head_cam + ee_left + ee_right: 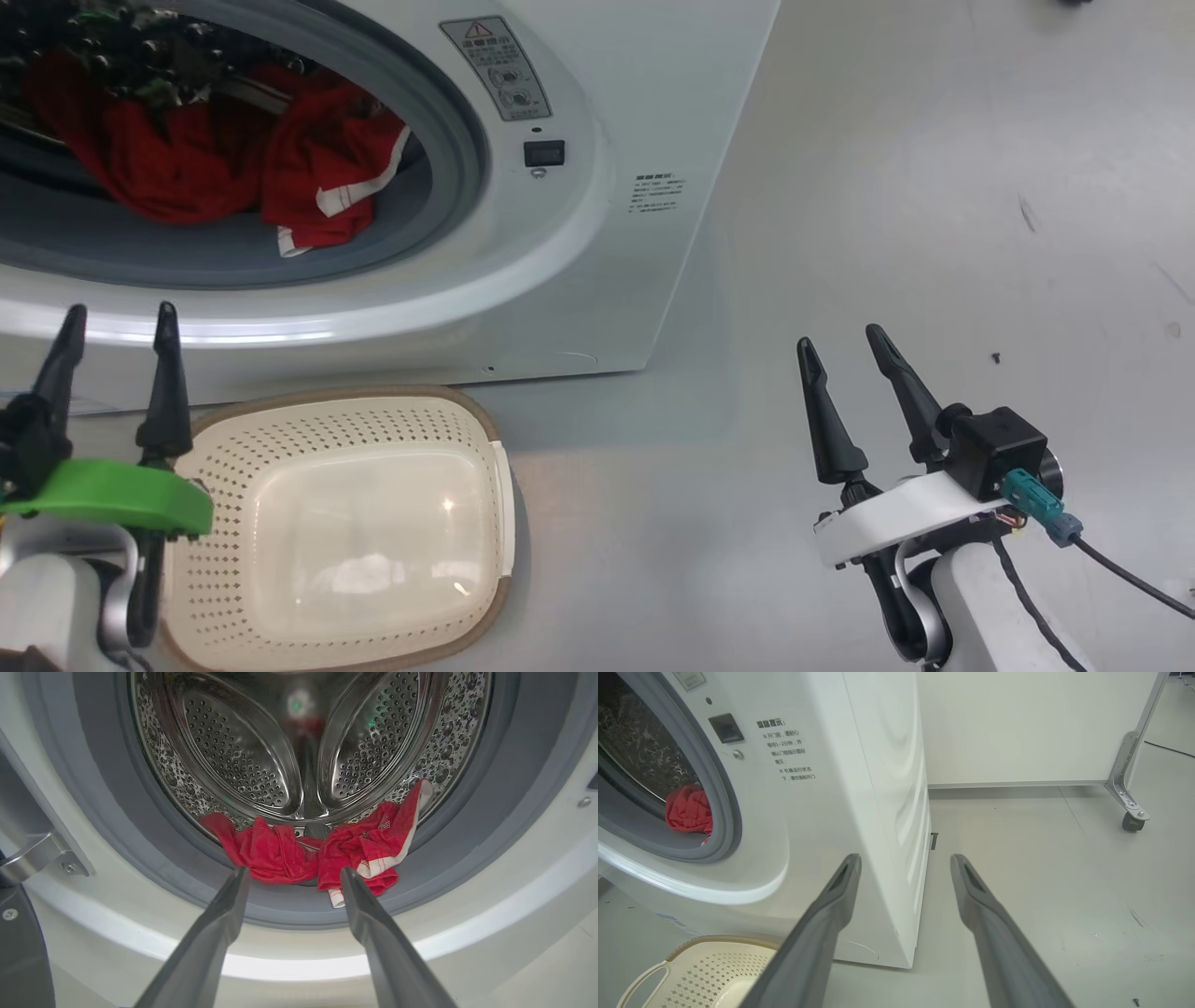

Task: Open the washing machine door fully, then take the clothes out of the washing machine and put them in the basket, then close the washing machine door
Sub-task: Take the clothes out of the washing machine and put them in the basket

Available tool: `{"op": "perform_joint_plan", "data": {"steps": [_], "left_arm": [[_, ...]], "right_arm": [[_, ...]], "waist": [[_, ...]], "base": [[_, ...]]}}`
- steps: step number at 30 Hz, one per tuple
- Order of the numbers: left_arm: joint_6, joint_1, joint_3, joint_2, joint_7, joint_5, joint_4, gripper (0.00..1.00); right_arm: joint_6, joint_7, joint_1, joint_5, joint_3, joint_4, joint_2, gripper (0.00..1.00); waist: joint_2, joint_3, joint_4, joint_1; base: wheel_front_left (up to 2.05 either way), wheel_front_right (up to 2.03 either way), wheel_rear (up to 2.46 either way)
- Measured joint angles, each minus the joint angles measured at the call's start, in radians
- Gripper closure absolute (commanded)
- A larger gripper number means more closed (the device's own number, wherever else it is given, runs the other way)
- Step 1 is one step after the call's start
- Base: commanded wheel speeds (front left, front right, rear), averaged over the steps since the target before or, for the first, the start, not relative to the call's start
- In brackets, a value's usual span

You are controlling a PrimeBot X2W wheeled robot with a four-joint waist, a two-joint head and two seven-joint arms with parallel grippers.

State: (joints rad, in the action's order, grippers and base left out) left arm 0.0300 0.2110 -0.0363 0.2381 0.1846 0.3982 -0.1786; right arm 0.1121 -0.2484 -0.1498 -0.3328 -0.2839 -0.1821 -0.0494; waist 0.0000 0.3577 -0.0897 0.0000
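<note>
Hovering at the open mouth of the washing machine, the left gripper aims wide-spread, empty fingers at red clothes heaped on the steel drum lip. The cream basket sits empty on the floor just below, ready to catch them. The right gripper hangs aside, spread and holding nothing.

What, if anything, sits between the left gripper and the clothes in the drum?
Nothing visible. The left gripper, jaws open, points straight at the clothes, which lie at the front edge of the drum and spill onto the grey rubber ring. The opening between them is unobstructed.
</note>
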Motion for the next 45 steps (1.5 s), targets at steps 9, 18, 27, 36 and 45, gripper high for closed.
{"op": "perform_joint_plan", "data": {"steps": [9, 18, 27, 36, 45], "left_arm": [[-0.018, 0.129, 0.035, 0.053, -0.077, -0.006, -0.015, 0.00], [-0.053, 0.229, 0.048, 0.129, -0.176, -0.032, -0.102, 0.00], [-0.077, 0.345, 0.054, 0.176, -0.260, -0.062, -0.176, 0.00], [-0.096, 0.432, 0.042, 0.209, -0.327, -0.106, -0.261, 0.00], [-0.098, 0.498, 0.027, 0.232, -0.379, -0.131, -0.333, 0.00]], "right_arm": [[-0.001, -0.004, -0.039, -0.026, -0.042, 0.017, 0.000, 0.00], [-0.011, -0.004, -0.078, -0.054, -0.088, 0.026, 0.000, 0.00], [-0.034, -0.004, -0.099, -0.075, -0.101, 0.039, 0.000, 0.00], [-0.044, -0.004, -0.127, -0.098, -0.129, 0.041, 0.000, 0.00], [-0.053, -0.004, -0.134, -0.107, -0.145, 0.042, 0.000, 0.00]], "waist": [[0.0000, 0.091, -0.066, 0.0001], [0.0000, 0.155, -0.136, 0.0001], [0.0000, 0.203, -0.180, 0.0000], [0.0000, 0.229, -0.198, 0.0001], [0.0000, 0.240, -0.206, 0.0001]], "base": [[0.00, 0.00, 0.00], [0.00, 0.00, 0.00], [0.00, 0.00, 0.00], [0.00, 0.00, 0.00], [0.00, 0.00, 0.00]]}}
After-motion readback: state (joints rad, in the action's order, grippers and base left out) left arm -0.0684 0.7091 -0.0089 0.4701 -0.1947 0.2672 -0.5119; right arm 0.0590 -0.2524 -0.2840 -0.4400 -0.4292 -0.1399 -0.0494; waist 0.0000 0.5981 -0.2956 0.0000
